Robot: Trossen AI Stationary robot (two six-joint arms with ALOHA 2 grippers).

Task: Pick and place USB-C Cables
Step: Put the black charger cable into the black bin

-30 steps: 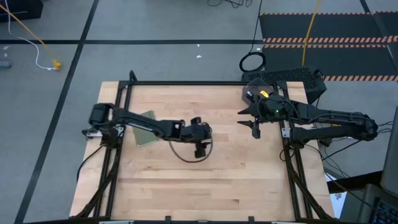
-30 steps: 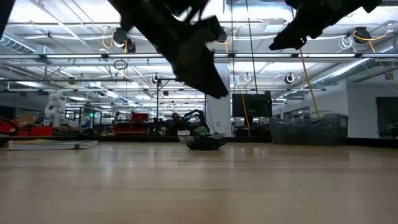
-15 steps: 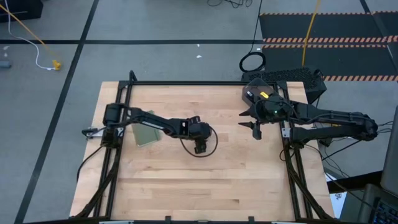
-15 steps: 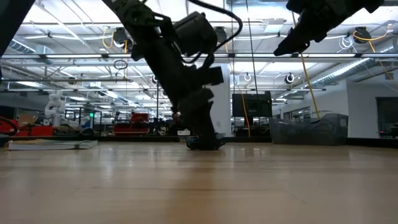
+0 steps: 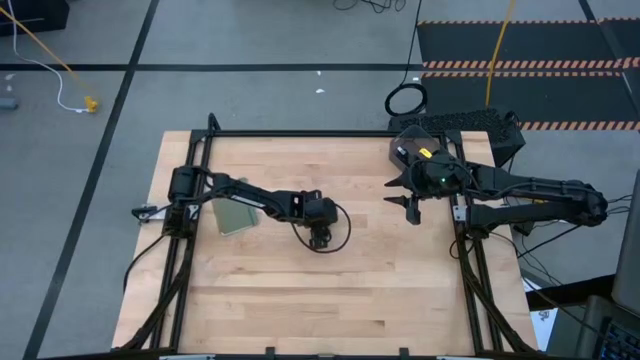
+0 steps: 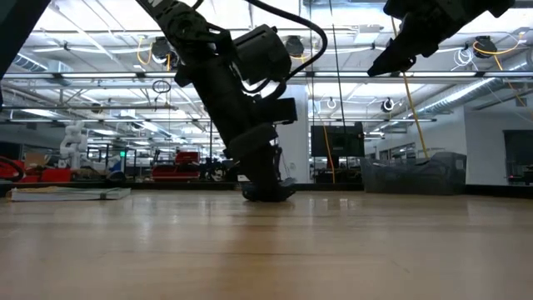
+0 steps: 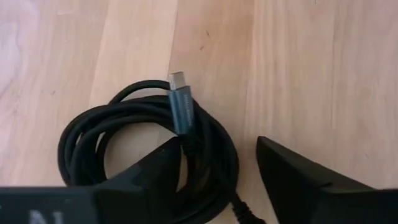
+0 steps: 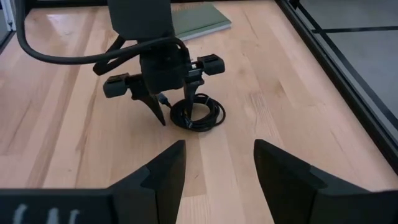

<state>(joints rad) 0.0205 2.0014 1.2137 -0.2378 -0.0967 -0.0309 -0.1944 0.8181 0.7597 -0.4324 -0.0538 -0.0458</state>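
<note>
Since before, left end effector (image 8: pixel 176 99) has dropped to the desk (image 5: pixel 380 280), fingers open around a black cable (image 7: pixel 149 146) lying mid-desk, not gripped yet, so picking and placing remain.

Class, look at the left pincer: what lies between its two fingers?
Part of the black cable coil on the table. The left wrist view shows the left pincer open, with strands in the gap; the right wrist view agrees.

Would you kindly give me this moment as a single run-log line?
left gripper: open, down at table, one finger inside black USB-C cable coil | right gripper: open, raised, waiting | cable: not yet grasped
</note>
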